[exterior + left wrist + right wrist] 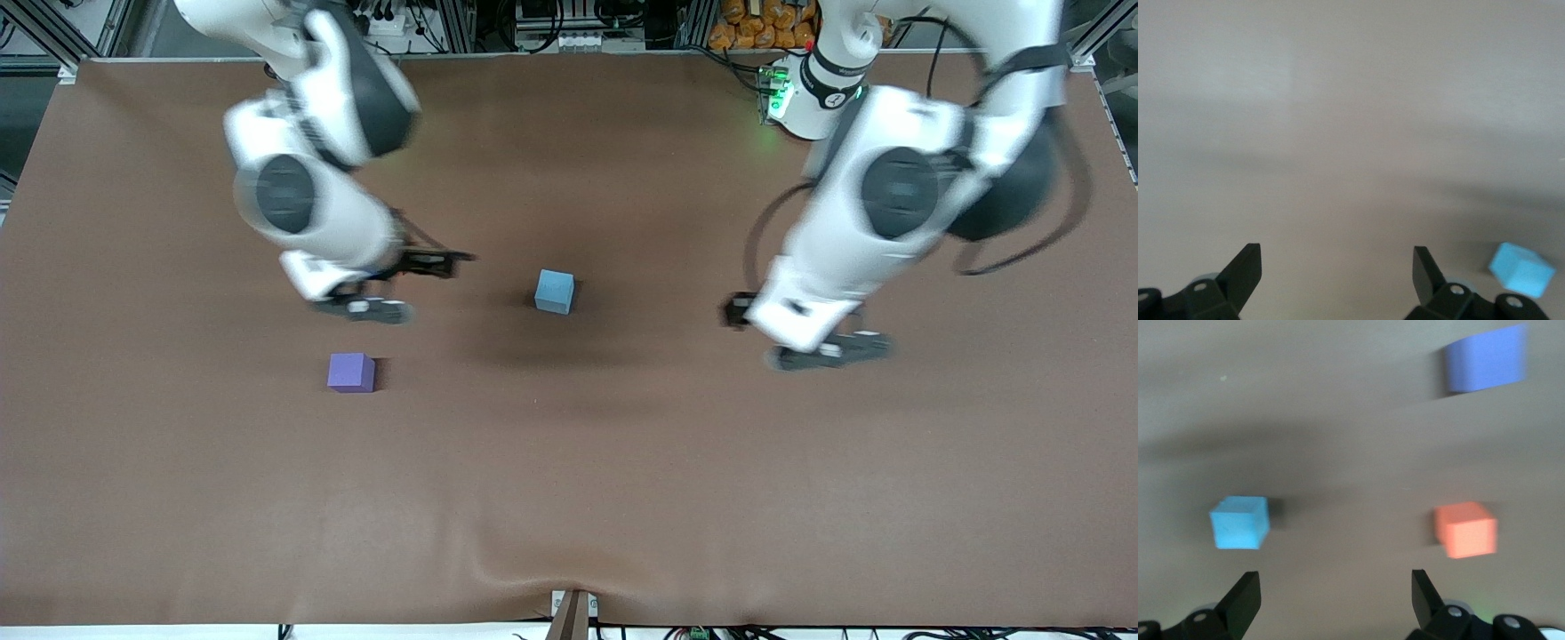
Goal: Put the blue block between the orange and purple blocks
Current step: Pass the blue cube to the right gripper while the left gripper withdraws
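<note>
- The left end effector (805, 333) hangs in the air over bare bench (569, 480) toward the left arm's end, with its fingers (1245, 270) spread wide and nothing between them.
- In the left wrist view the blue block (1521, 269) shows just past one of those fingers, apart from it and resting on the bench.
- The right end effector (391, 283) hangs over the bench toward the right arm's end, above the ground between the blue block (554, 292) and the purple block (350, 372); its fingers (1245, 597) are also spread wide and hold nothing.
- The blue block sits flat near the middle of the bench, well apart from both end effectors and touching no other block.
- The purple block sits flat nearer to the front camera than the blue block and toward the right arm's end.
- The orange block (1466, 529) shows only in the right wrist view, flat on the bench, apart from the blue block (1239, 522) and from the purple block (1486, 358); in the front view the right arm covers it.
</note>
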Robot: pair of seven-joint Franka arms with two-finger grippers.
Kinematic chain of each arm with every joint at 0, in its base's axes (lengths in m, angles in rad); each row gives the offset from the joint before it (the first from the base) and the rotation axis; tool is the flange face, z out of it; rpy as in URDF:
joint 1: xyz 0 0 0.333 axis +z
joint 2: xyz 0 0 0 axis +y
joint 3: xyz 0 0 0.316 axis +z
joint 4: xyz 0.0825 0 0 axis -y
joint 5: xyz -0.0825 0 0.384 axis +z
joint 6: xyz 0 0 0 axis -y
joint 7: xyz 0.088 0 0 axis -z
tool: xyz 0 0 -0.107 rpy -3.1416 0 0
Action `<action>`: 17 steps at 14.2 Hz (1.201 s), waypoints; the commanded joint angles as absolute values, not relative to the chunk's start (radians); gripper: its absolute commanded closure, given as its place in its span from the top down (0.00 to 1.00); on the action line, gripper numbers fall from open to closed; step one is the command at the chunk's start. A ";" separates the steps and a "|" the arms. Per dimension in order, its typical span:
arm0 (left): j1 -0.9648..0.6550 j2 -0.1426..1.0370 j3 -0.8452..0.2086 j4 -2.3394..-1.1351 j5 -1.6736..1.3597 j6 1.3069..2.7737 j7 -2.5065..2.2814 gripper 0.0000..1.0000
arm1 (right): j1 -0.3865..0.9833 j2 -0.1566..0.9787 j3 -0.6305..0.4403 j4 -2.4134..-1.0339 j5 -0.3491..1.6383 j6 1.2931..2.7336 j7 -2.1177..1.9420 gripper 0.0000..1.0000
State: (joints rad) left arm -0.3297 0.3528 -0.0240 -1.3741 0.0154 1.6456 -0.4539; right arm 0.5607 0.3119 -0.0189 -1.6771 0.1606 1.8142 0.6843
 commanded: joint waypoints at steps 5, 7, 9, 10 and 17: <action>-0.106 0.117 -0.037 -1.523 0.017 1.497 -0.090 1.00 | 0.702 0.531 -0.031 -1.684 0.213 2.147 0.782 1.00; -0.039 0.051 -0.037 -1.580 0.017 1.497 0.016 1.00 | 0.729 0.572 -0.031 -1.689 0.213 2.210 0.784 1.00; -0.011 0.005 -0.032 -1.614 0.055 1.491 0.105 1.00 | 0.752 0.598 -0.029 -1.687 0.215 2.242 0.782 1.00; -0.011 -0.012 -0.029 -1.620 0.086 1.474 0.157 1.00 | 0.765 0.609 -0.022 -1.689 0.215 2.259 0.781 1.00; -0.015 -0.031 -0.018 -1.559 0.006 1.451 0.149 1.00 | 0.827 0.635 -0.018 -1.719 0.215 2.310 0.782 0.84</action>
State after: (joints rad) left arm -0.0153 -0.0236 -0.0244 -1.5727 0.0249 1.4736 0.1487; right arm 0.8127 0.6369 -0.0148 -1.6941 0.1953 2.2767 0.7768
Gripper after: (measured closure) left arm 0.000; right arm 0.009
